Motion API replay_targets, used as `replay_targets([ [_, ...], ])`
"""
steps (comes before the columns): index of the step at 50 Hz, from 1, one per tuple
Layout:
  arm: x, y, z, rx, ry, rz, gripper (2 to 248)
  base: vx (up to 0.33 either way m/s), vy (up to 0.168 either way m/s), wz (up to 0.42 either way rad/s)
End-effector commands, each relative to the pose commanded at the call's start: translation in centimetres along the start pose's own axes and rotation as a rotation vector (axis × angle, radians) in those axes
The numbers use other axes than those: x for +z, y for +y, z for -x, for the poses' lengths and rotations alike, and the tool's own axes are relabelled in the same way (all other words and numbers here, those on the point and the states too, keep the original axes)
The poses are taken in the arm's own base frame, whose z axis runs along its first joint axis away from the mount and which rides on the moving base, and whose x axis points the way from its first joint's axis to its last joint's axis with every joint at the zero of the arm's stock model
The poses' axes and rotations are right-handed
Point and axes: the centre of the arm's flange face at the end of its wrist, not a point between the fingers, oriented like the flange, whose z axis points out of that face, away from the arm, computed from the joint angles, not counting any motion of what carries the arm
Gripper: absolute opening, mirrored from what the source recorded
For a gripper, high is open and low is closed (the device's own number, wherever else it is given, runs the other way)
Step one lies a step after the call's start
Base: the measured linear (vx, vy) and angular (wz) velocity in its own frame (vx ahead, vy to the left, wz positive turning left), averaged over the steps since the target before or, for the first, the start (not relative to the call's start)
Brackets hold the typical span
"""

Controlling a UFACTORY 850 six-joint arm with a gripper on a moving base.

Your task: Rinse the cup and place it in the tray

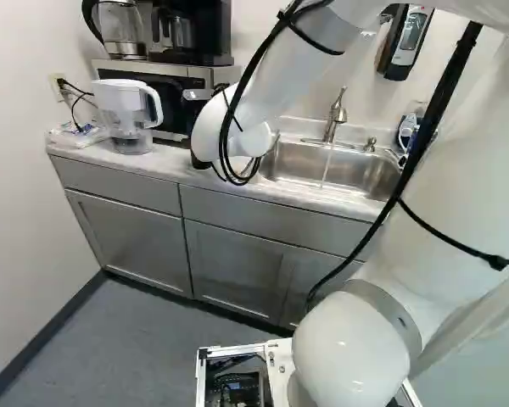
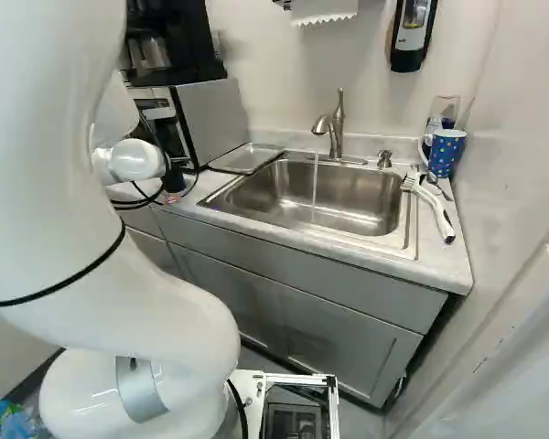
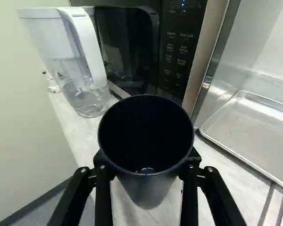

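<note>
My gripper (image 1: 200,161) is mostly hidden behind the arm's end in the left base view, over the counter in front of the microwave. The wrist view shows the gripper (image 3: 148,162) with one finger on each side of a dark cup (image 3: 148,190), shut on it. The cup's round mouth faces the camera, and a small glint shows inside. A shallow metal tray (image 3: 254,129) lies ahead and to one side of the cup, beside the microwave. Water runs from the faucet (image 2: 336,128) into the sink (image 2: 348,197).
A water pitcher (image 1: 129,114) and a microwave (image 3: 179,47) stand close beyond the cup. The coffee maker (image 1: 191,34) sits on the microwave. Right of the sink are a brush (image 2: 435,208) and a blue patterned cup (image 2: 446,153). Cabinet fronts (image 1: 229,263) stand ahead of the base.
</note>
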Motion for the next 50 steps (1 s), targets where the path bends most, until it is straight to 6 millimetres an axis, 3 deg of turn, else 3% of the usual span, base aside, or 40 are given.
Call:
replay_targets([
  [2, 0.0, 0.0, 0.0, 0.0, 0.0, 0.0, 125, 0.0, 0.0, 0.0],
  [21, -0.1, 0.3, -0.3, 0.002, 0.007, 0.006, 125, 0.0, 0.0, 0.0],
  [50, -2.0, 4.3, -2.8, 0.029, 0.072, 0.09, 125, 0.0, 0.0, 0.0],
])
